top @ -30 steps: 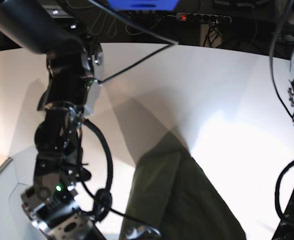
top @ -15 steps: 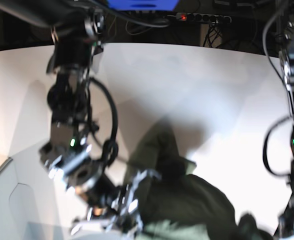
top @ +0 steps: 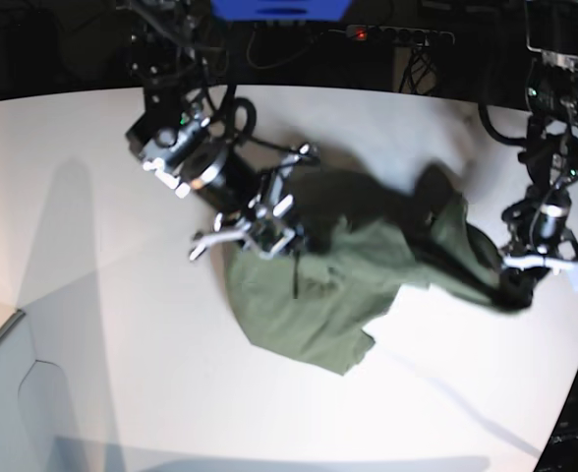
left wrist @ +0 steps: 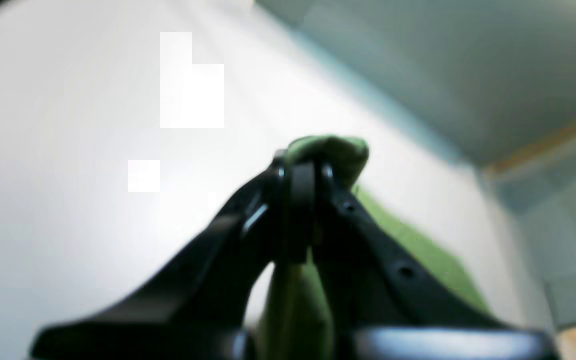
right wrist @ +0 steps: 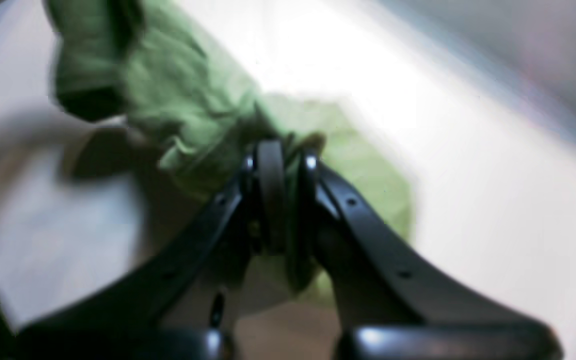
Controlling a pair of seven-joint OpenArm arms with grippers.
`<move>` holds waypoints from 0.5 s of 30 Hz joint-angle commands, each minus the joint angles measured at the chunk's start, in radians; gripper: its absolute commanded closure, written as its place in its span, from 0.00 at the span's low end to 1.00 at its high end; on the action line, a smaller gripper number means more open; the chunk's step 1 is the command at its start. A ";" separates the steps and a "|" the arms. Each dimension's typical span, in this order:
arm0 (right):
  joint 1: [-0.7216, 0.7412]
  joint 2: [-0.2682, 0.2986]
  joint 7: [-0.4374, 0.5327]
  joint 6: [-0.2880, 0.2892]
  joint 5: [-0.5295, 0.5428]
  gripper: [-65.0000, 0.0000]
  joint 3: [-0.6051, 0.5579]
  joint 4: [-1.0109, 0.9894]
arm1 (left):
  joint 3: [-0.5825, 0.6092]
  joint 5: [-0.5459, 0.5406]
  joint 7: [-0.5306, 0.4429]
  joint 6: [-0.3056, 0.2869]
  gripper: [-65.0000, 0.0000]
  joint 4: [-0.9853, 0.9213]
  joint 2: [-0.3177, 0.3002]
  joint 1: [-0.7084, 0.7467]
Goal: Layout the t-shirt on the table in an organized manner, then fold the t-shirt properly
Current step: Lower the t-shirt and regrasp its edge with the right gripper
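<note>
No brand, label or writing on the shirt can be read from any view; both wrist views are too blurred for print.

Your plain olive-green short-sleeved cotton t-shirt [top: 338, 285] lies crumpled on the smooth matte white tabletop [top: 92, 295] with its curved far edge, roughly mid-way between the two arms. In the base view it stretches from your right tool [top: 269, 231] on that view's left across to your left tool [top: 525, 280] on that view's right, sagging into a rumpled heap with one loose flap pointing toward the near edge.

Your left tool [left wrist: 302, 172] has its black jaws pressed nearly together, pinching a small fold of the green cloth [left wrist: 338, 152] that bulges just past the tips; more fabric trails down under the black fingers [left wrist: 368, 235] to the tabletop [left wrist: 68, 150].

Your right tool [right wrist: 278, 160] is likewise drawn narrow, clamped on a bunched ridge of the cloth [right wrist: 188, 110]. The fabric there is heavily wrinkled, spreading up and away from the tips and also passing beneath them, with white tabletop [right wrist: 468, 175] to the side.

The cloth looks soft and matte, with deep creases; the tool fingers are smooth black curved strips with small round holes along them.
</note>
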 commanded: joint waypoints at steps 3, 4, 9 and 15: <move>-0.019 0.005 0.032 -0.005 0.016 1.00 0.001 -0.056 | -0.008 -0.002 -0.035 -0.010 1.00 0.019 0.012 0.045; -0.027 0.024 0.032 -0.005 0.016 1.00 -0.002 -0.078 | -0.008 -0.002 -0.035 -0.010 1.00 0.017 0.020 0.060; -0.056 0.066 0.027 -0.005 0.016 0.84 0.001 -0.122 | -0.002 -0.002 -0.035 -0.010 1.00 0.017 0.028 0.117; -0.107 0.100 0.032 -0.005 0.020 0.58 0.010 0.019 | -0.005 -0.002 -0.035 -0.010 1.00 0.017 0.028 0.169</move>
